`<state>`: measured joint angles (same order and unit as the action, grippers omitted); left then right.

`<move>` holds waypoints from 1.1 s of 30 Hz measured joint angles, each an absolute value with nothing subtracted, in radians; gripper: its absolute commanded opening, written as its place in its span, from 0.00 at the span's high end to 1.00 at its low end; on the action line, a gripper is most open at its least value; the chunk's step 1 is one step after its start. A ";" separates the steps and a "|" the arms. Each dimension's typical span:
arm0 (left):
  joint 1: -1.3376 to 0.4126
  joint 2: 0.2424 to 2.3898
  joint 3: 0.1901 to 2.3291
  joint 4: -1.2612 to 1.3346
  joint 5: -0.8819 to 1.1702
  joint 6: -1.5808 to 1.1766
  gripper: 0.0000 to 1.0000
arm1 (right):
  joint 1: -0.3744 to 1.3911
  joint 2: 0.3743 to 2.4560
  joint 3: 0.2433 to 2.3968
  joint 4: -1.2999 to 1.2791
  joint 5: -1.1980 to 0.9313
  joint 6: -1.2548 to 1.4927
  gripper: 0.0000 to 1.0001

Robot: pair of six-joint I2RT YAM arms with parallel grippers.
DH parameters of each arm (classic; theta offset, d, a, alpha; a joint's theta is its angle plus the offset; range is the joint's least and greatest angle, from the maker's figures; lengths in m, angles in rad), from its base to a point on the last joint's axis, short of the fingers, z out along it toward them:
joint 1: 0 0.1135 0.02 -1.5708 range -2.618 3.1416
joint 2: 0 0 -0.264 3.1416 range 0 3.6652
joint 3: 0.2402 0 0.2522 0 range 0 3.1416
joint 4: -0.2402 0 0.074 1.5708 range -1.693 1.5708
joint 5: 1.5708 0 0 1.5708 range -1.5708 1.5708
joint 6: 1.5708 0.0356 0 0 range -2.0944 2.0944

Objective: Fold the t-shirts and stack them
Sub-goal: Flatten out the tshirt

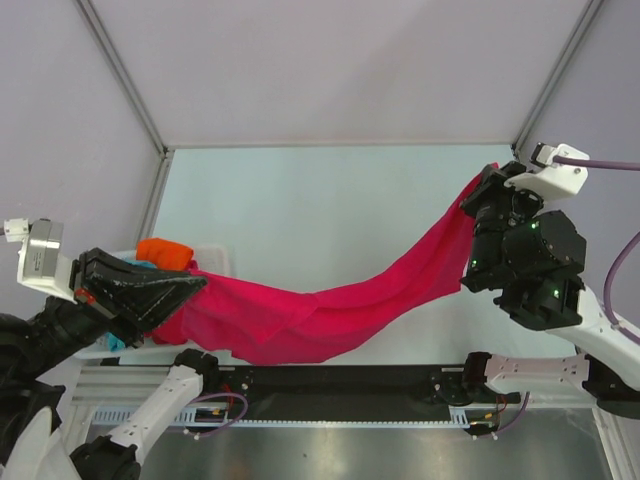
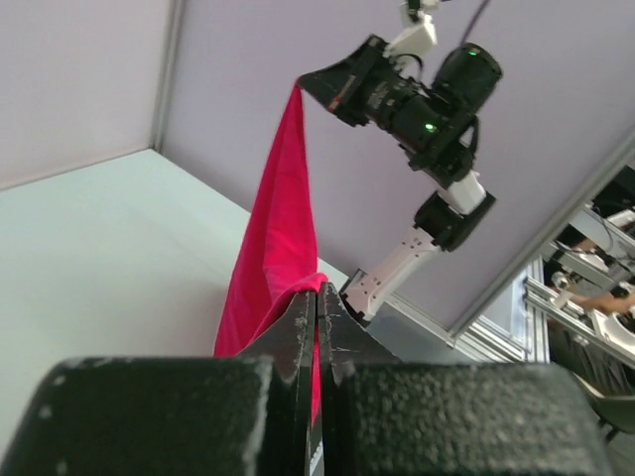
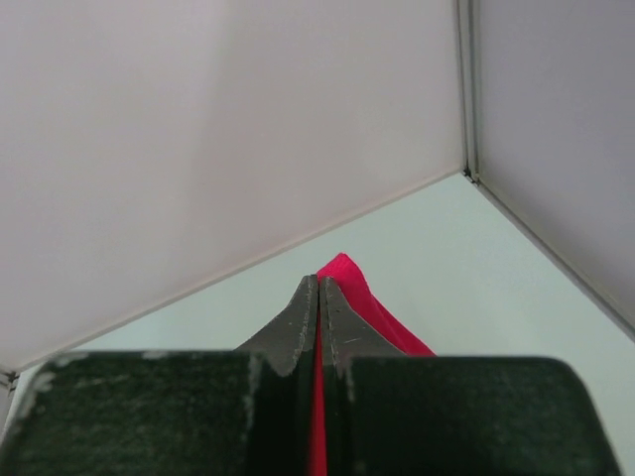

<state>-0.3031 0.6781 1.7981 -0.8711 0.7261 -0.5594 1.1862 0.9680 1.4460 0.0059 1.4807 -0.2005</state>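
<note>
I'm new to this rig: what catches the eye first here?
A crimson t-shirt sags across the table, pinched by the left gripper at near left and the right gripper raised at right. An orange t-shirt sits in the white basket beside the left gripper.

My tally from here.
I count two crimson t-shirts [image 1: 330, 310], one orange t-shirt [image 1: 165, 252], possibly one teal t-shirt [image 1: 116, 343] (only a sliver shows), one white basket [image 1: 213, 258], and two grippers: left gripper [image 2: 317, 297], right gripper [image 3: 317, 288].
</note>
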 measured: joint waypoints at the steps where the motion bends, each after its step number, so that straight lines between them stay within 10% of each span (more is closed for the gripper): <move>1: -0.304 0.678 1.790 -0.875 0.710 -0.559 1.00 | 1.177 0.968 1.446 0.006 1.480 -0.200 1.00; 17: -0.306 0.945 1.594 -1.040 0.227 -0.541 1.00 | 0.838 1.120 1.453 -0.081 1.454 -0.140 1.00; 33: -0.198 1.414 1.547 -0.900 0.048 -0.530 1.00 | 0.349 1.687 1.575 -0.564 0.947 0.397 1.00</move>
<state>-0.1982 1.4143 1.5475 -0.8997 0.0483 -0.5297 0.3492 1.6871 1.5753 -0.5640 0.9466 0.3965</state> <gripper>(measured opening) 0.006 0.009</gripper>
